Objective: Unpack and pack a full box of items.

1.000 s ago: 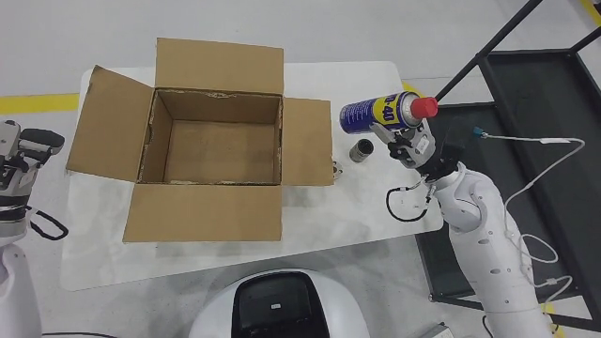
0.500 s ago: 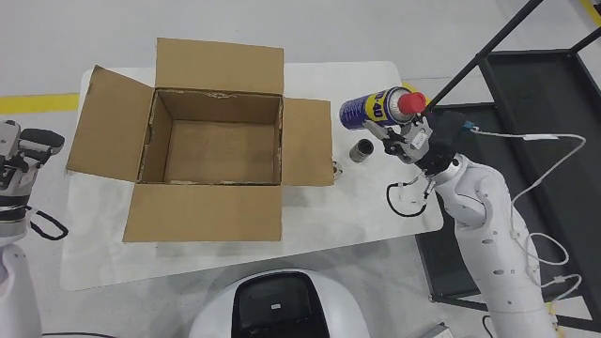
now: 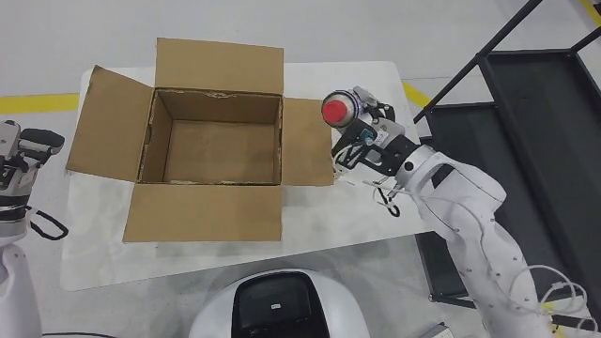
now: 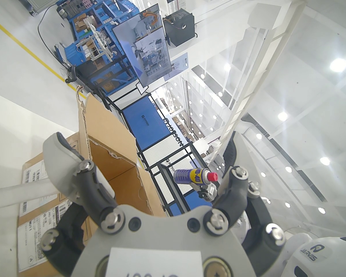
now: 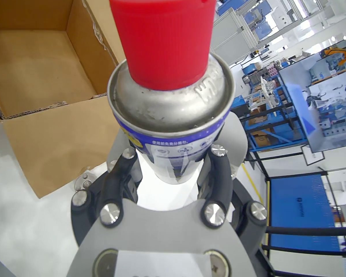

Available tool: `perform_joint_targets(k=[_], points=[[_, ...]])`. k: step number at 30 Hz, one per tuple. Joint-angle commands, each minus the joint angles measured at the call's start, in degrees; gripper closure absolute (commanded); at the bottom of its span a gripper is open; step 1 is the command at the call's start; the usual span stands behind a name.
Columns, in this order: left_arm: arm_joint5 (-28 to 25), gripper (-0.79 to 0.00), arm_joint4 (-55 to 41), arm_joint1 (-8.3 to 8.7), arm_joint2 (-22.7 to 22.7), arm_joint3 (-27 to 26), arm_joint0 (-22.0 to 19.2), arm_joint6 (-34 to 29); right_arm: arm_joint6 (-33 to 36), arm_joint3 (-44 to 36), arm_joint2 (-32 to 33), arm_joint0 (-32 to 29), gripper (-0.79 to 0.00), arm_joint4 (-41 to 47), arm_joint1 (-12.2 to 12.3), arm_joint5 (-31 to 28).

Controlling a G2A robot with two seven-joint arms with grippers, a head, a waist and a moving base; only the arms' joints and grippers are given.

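An open cardboard box sits on the white table, its inside bare. My right gripper is shut on a blue spray can with a red cap, held cap-up above the box's right flap. In the right wrist view the can stands between the fingers of the gripper, with the box beyond. My left gripper hangs off the table's left edge. Its own view shows that gripper open and empty, with the box wall and the can far off.
A black metal rack stands right of the table. A small metal part lies on the table beside the right flap. All four box flaps are folded outward.
The right arm carried the can left, from near the rack to above the box's right flap, and turned it from lying sideways to cap-up. The left arm stayed still.
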Motion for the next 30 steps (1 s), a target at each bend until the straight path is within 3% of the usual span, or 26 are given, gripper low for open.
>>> perform_joint_targets(k=[1, 6, 21, 23, 27, 30], points=[[0.00, -0.785, 0.00, 0.00, 0.00, 0.00, 0.00, 0.00, 2.33, 0.03, -3.89, 1.39, 0.000, -3.85, -0.22, 0.41], [0.00, -0.785, 0.00, 0.00, 0.00, 0.00, 0.00, 0.00, 7.09, 0.94, -13.65, 5.03, 0.000, -13.26, -1.08, 1.51], [0.00, -0.785, 0.00, 0.00, 0.00, 0.00, 0.00, 0.00, 7.01, 0.97, -14.12, 5.23, 0.000, -13.61, -1.14, 1.69], [0.00, -0.785, 0.00, 0.00, 0.00, 0.00, 0.00, 0.00, 6.80, -0.36, -14.57, 5.40, 0.000, -15.30, -1.03, -0.63], [0.00, -0.785, 0.00, 0.00, 0.00, 0.00, 0.00, 0.00, 16.33, -2.14, -17.08, 7.71, 0.000, -13.72, -1.68, -5.78], [0.00, -0.785, 0.00, 0.00, 0.00, 0.00, 0.00, 0.00, 23.26, -1.87, -19.73, 12.26, 0.000, -3.32, -3.09, -6.82]])
